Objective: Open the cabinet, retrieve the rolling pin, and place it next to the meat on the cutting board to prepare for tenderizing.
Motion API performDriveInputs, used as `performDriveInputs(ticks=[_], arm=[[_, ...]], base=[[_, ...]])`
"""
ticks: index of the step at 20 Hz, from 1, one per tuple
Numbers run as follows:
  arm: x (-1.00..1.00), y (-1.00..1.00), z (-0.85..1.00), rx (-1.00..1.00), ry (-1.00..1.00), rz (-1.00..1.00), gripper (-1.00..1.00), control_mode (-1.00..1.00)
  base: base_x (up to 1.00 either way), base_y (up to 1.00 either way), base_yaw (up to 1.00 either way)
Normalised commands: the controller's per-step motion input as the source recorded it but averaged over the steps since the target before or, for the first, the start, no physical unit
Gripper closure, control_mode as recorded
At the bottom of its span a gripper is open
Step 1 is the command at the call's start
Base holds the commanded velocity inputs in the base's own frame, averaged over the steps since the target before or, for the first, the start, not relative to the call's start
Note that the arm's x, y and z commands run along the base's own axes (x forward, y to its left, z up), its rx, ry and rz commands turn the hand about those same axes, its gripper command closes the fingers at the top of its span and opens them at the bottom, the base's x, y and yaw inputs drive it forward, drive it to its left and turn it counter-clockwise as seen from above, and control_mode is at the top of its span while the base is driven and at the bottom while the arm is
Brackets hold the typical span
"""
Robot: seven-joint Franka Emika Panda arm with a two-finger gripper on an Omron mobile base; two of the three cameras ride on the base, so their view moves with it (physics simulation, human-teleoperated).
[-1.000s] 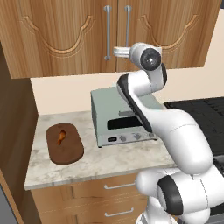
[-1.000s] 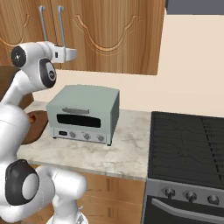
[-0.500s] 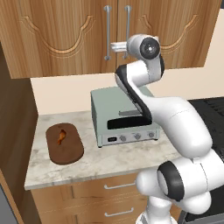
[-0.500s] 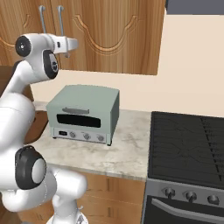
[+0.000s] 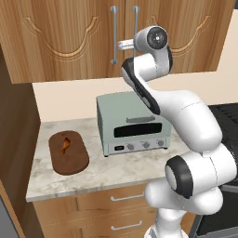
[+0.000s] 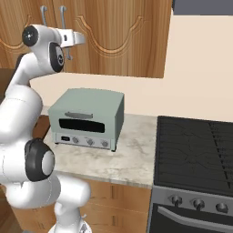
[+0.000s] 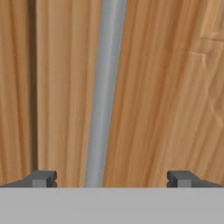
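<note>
As the hand view looked straight along the gripper (image 7: 112, 178), the two dark fingertips (image 7: 43, 178) stood wide apart with nothing between them — the hand was released and held no object. Directly ahead of them rose a silver handle (image 7: 104, 94), a long bar whose axis ran upright, crossing the gap between the fingertips slightly toward one side rather than at its centre. Beyond the bar lay the wood face of the cabinet (image 7: 166, 87), with the dark seam between the two doors to one side of the frame.

From the left base view, the gripper (image 5: 122, 45) reached level toward the pair of bars, its tip close to the right-hand handle (image 5: 135, 32); whether it touched the bar could not be told. Both doors of the cabinet (image 5: 60, 37) appeared shut, so the rolling pin was presumably inside and out of sight.

The coming move turned on one relation: the bar lay dead ahead of the open jaws, upright, so the fingers would need to straddle it from either side before closing — a small sideways correction seemed advisable.

Lower and further left on the counter (image 5: 121, 169), the cutting board (image 5: 74, 160) lay beside the toaster oven (image 5: 132, 128), with the meat (image 5: 65, 144) resting on the far half of the board.
</note>
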Motion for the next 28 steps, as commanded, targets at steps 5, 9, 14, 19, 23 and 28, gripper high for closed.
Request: performDriveInputs(ticks=[5, 9, 14, 19, 23, 28], arm=[[0.34, 0.0, 0.07, -0.04, 0.11, 0.0, 1.0, -1.0], [0.43, 0.09, 0.0, -0.01, 0.13, 0.0, 1.0, -1.0], [0.1, 0.08, 0.0, 0.0, 0.02, 0.01, 1.0, -1.0], [0.26, 0.03, 0.0, 0.0, 0.0, 0.0, 1.0, -1.0], [0.49, 0.01, 0.0, 0.0, 0.05, 0.0, 1.0, -1.0], [0.25, 0.0, 0.0, 0.01, 0.05, 0.02, 1.0, -1.0]], base=[[0.0, 0.0, 0.0], [0.0, 0.0, 0.0], [0.0, 0.0, 0.0], [0.0, 0.0, 0.0], [0.0, 0.0, 0.0], [0.0, 0.0, 0.0]])
